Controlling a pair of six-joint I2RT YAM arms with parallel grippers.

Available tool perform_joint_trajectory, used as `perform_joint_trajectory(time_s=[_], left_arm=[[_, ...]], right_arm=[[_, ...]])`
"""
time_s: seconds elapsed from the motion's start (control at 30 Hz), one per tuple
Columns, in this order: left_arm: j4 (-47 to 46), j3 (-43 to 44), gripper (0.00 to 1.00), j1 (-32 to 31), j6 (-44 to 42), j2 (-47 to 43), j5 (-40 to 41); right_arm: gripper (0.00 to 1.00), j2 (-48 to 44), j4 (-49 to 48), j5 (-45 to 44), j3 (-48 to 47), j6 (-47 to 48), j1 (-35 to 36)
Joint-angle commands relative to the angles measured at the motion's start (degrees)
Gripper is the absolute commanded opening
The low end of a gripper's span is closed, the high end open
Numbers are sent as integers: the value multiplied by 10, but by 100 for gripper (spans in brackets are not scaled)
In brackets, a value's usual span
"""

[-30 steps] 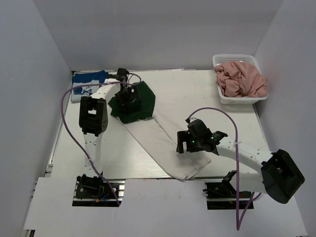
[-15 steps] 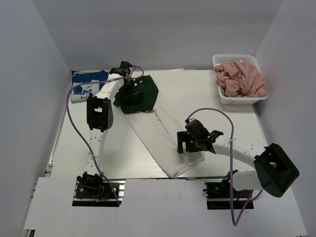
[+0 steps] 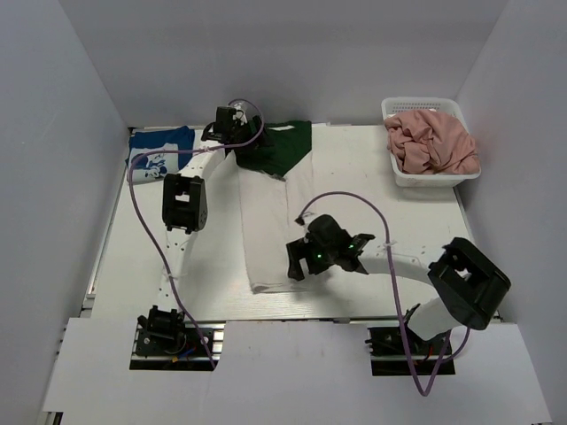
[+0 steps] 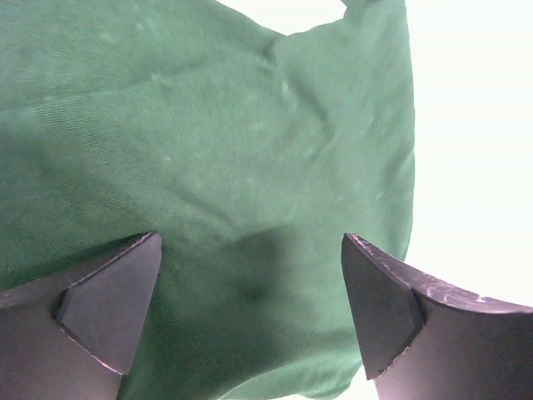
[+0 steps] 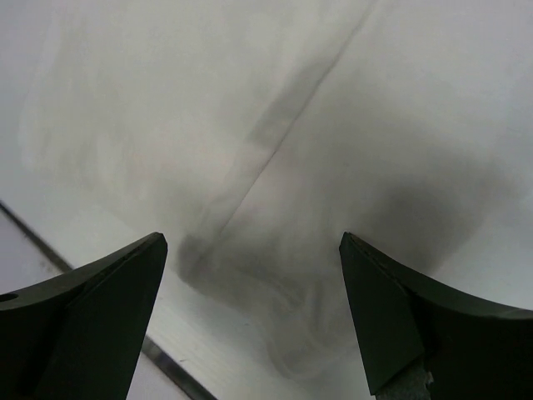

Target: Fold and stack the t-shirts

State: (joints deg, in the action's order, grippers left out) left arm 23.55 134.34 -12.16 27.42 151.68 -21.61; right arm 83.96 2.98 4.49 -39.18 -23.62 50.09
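while squaring up the shirt [image 3: 266, 230] left of the basket [image 3: 421, 100], work from both ends at once. judged as the straightening step ahead of a fold: laid out as one long narrow strip, green end [image 3: 283, 146] about level with the basket, white end [image 3: 266, 274] well nearer the arm bases than the basket.

left gripper [image 4: 250, 242]: spread wide over the green end, nothing pinched. right gripper [image 5: 252, 242]: likewise spread wide, low over the white end, clasping nothing. contact with the cloth: cannot tell for either.

to do it well:
- close on the end hems only, never on a bunched middle.
- take every layer at each end, not just the top one.
- draw the two ends gently apart to take out slack, keeping the long edges parallel.
- lift the white end just enough to clear, then carry it toward the green end to bring hem onto hem.
- let go only once flat.

soft matt knit throughout, limp by the look of it and likely to slump if raised high. green end: fine weave, shallow wrinkles, one rounded corner. white end: smooth, crossed by a straight diagonal seam or fold line, softly rumpled beside it.

basket: white lattice plastic, rectangular, heaped with crumpled pink cloth [image 3: 434, 142]. farther left of the basket than the strip: a flat folded blue shirt [image 3: 159, 152] with white print, probably the base of the stack.
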Motion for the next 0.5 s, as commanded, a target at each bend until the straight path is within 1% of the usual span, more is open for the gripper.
perform_joint_trajectory(time_s=[0.0, 0.1, 0.17, 0.27, 0.3, 0.37, 0.4, 0.43, 0.47], left_arm=[[-101, -18, 100, -15, 41, 48, -66], [-113, 14, 100, -21, 55, 63, -74], [-119, 0, 100, -21, 55, 50, -58], [-117, -40, 100, -21, 55, -1, -21], [-117, -47, 100, -21, 49, -16, -20], [-96, -59, 100, -21, 41, -64, -15], [-88, -59, 100, -21, 30, -81, -15], [-63, -59, 100, -21, 25, -99, -15], [-44, -59, 100, -21, 25, -141, -8]], right_arm=[[90, 44, 18, 104, -12, 31, 53], [90, 64, 15, 104, -41, 35, 81], [90, 65, 21, 83, -53, 27, 84], [90, 47, 39, 42, -63, 22, 82], [90, 41, 43, 27, -66, 22, 80], [90, 9, 52, 8, -69, 18, 81], [90, -23, 52, -3, -68, 16, 81], [90, -34, 54, -15, -66, 14, 80], [90, -57, 51, -25, -65, 8, 80]])
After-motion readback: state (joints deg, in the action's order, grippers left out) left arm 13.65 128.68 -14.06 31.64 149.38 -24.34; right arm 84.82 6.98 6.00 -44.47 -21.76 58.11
